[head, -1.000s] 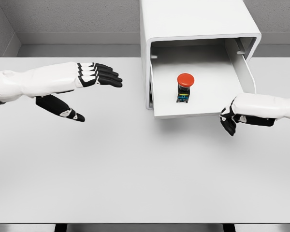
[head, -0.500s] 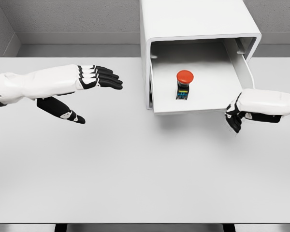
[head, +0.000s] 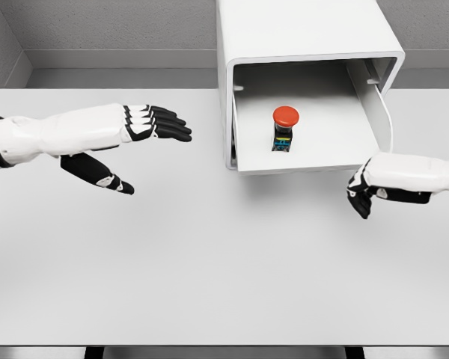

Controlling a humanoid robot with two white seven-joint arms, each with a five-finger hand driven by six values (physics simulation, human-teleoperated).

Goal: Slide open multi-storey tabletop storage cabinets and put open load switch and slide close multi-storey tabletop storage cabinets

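A white table fills most of the frame, backed by a grey wall along the top edge. At the upper centre and right a white storage cabinet is seen, with one drawer slid out toward the lower part of the picture; its flat floor is exposed and its front edge lies across the middle right of the frame. Inside the drawer, roughly at its centre, the load switch is placed upright, its long axis vertical, with the red mushroom cap on top and the dark body beneath it resting on the drawer floor. Nothing is seen between the switch and the drawer's front edge. The right hand is held at the right of the frame, just below and beside the drawer's front right corner; its dark fingers are curled downward and nothing is grasped, and contact with the drawer cannot be told. The left hand is held above the table at the left, well apart from the cabinet, fingers extended toward the right and thumb spread below, nothing being held.
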